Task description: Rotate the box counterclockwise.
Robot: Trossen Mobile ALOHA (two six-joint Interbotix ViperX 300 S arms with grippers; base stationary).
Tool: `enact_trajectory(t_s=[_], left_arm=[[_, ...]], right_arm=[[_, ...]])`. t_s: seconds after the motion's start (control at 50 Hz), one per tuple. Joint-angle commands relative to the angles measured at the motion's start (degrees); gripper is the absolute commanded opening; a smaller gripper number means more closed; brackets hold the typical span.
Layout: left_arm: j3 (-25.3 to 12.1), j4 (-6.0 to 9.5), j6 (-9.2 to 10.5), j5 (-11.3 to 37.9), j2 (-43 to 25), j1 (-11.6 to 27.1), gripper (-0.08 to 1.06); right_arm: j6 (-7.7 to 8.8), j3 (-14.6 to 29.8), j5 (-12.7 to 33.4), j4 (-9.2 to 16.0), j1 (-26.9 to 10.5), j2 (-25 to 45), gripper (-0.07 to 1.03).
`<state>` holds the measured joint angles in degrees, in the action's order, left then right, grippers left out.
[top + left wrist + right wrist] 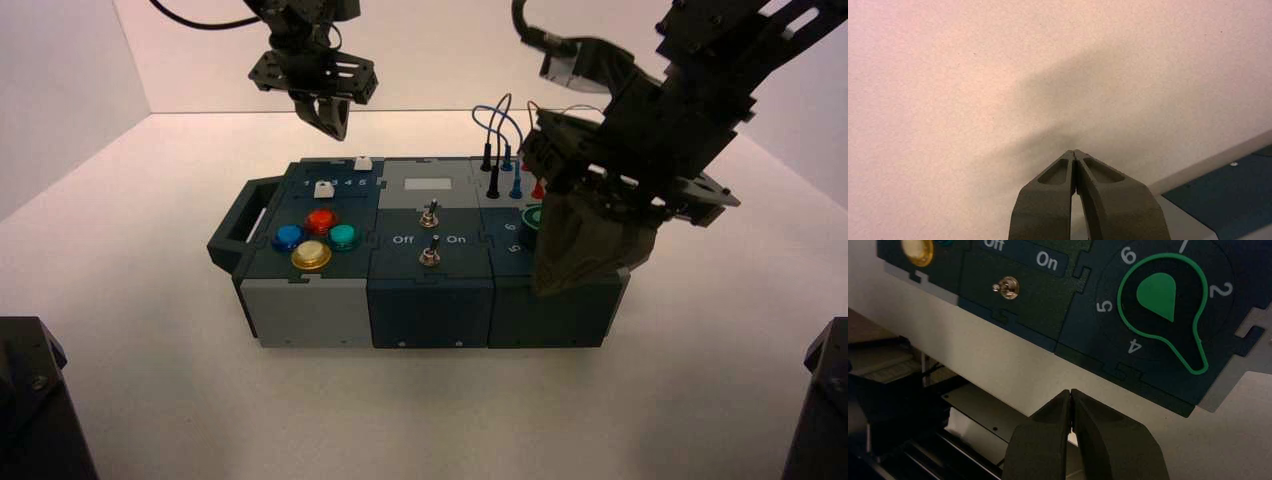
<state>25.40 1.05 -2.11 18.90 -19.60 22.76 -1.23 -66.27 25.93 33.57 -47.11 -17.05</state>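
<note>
The dark teal and grey box (430, 310) stands mid-table, long side toward me, with its handle (240, 225) at the left end. My right gripper (548, 288) is shut on nothing and hangs low at the box's front right corner, just off its top edge. In the right wrist view its shut tips (1070, 391) sit over the white table beside the box (1023, 315), close to the green knob (1158, 295). My left gripper (335, 130), shut and empty, hovers behind the box's left rear. Its shut tips (1074, 151) face bare table, with a box corner (1233, 192) alongside.
Four coloured buttons, with the yellow one (311, 255) in front, sit on the box's left part. Two toggle switches (430, 215) stand mid-box by the lettering "Off On". Wires (500, 140) loop up at the rear right. Dark robot bases (30, 400) fill both near corners.
</note>
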Motion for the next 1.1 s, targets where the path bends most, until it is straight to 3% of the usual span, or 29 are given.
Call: enact_trajectory(t_s=[0.02, 0.38, 0.6, 0.8, 1.1], left_arm=[[-2.3, 0.09, -0.53, -0.4, -0.1, 0.2, -0.03], [-2.3, 0.09, -0.62, 1.0, -2.3, 0.8, -0.03], [-2.5, 0.09, -2.72, 6.2, -2.5, 3.2, -0.03], [-2.4, 0.18, -3.96, 10.9, -2.4, 3.7, -0.03], [-1.8, 0.18, -4.57, 14.1, -1.6, 3.7, -0.03]], right_arm=[[0.00, 0.5, -0.2, 0.3, -0.3, 1.8, -0.02], [0.09, 2.5, -0.7, -0.1, 0.0, 9.0, -0.02], [0.18, 4.0, -1.1, -1.0, 0.2, 11.7, -0.02], [0.09, 4.0, -0.6, -2.4, 3.2, 11.7, -0.02], [0.09, 5.1, 1.6, -6.5, 9.6, 11.8, -0.02]])
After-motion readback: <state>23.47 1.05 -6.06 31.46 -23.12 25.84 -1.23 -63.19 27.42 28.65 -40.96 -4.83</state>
